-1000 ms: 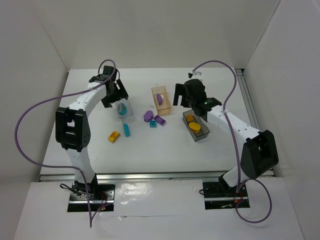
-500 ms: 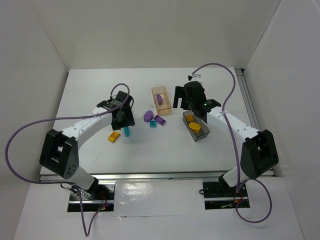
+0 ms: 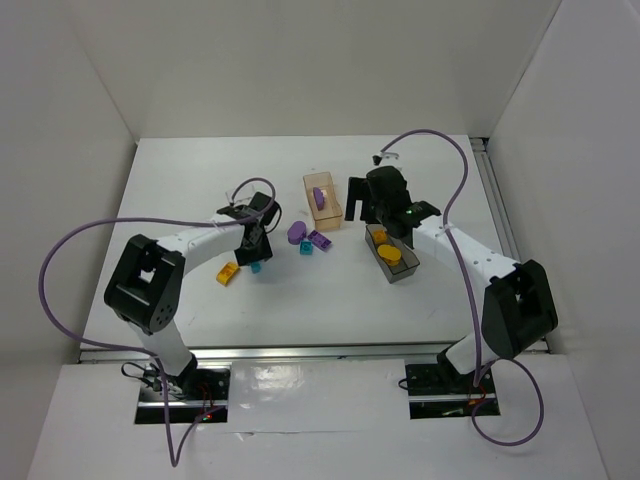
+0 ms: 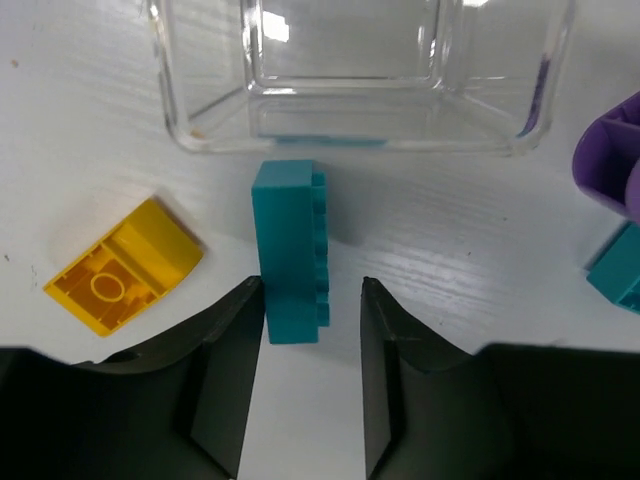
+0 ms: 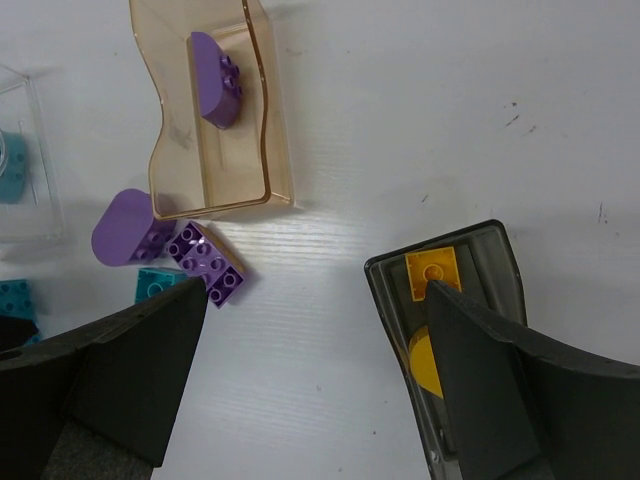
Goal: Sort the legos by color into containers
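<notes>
White table (image 3: pixel 330 295); plain white walls (image 3: pixel 320 60)

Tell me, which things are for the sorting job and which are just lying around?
For the job: teal rectangular plastic brick, yellow sloped plastic brick, purple studded plastic brick, rounded purple plastic piece, clear plastic bin, translucent orange-tan plastic bin, dark grey plastic bin.
Just there: purple cables, white table.

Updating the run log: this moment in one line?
left hand: open, straddling small teal plastic brick | right hand: open, empty, near dark smoky grey plastic bin
</notes>
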Tool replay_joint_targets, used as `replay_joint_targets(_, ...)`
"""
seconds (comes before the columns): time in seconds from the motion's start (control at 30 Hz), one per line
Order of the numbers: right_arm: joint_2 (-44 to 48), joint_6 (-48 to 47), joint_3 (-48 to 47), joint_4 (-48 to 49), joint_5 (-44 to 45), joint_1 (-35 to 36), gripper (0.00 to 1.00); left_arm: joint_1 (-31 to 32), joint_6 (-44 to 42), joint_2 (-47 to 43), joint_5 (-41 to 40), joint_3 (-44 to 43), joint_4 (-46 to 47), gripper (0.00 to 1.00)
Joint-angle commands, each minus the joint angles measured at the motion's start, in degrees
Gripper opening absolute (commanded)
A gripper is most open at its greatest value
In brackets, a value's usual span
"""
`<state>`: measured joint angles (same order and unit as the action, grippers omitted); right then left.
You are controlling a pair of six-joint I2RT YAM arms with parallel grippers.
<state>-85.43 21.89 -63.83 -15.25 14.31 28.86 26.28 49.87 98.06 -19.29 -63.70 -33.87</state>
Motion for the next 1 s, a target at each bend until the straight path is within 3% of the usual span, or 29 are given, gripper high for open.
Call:
replay_joint_targets(0.0,1.76,-1.67,-1.73,0.04,1.08,-0.03,0.97,-0.88,-0.38,1.34,-0.93,-3.09,1.96,0.5)
replay_joint_targets(0.07,1.76,-1.67,-1.73,0.04,1.08,-0.56,0.98,-0.88,-0.91,1.34,-0.93,-3.09,1.96,0.49)
replay_joint_targets(0.2,1.76,-1.67,-2.26,0.04,1.08,-1.08,0.98,-0.88,-2.05,1.34,-0.4,-3.09,1.44,0.32)
replay_joint_targets(0.23,1.76,-1.67,-2.26,0.04,1.08,-1.09,0.98,-0.88,-2.05,1.34,-0.4,-3.09,1.44,0.24)
replay_joint_targets(0.5,1.23,-1.67,-2.26,0.04,1.08,-1.09,0.98,-0.88,-2.58,-0.94,0.74,-4.41,-1.1,0.06)
replay_joint_targets(0.8,1.76,-1.67,-2.26,-0.49,1.6,-1.62,0.98,-0.88,-5.83,-7.53,1.89,-9.59,-4.01,0.05)
replay_joint_targets(0.97,2.37,-1.67,-2.79,-1.01,1.6,-1.62,0.98,-2.72,-7.85,-4.99,-0.05,-15.74,-5.33,0.05)
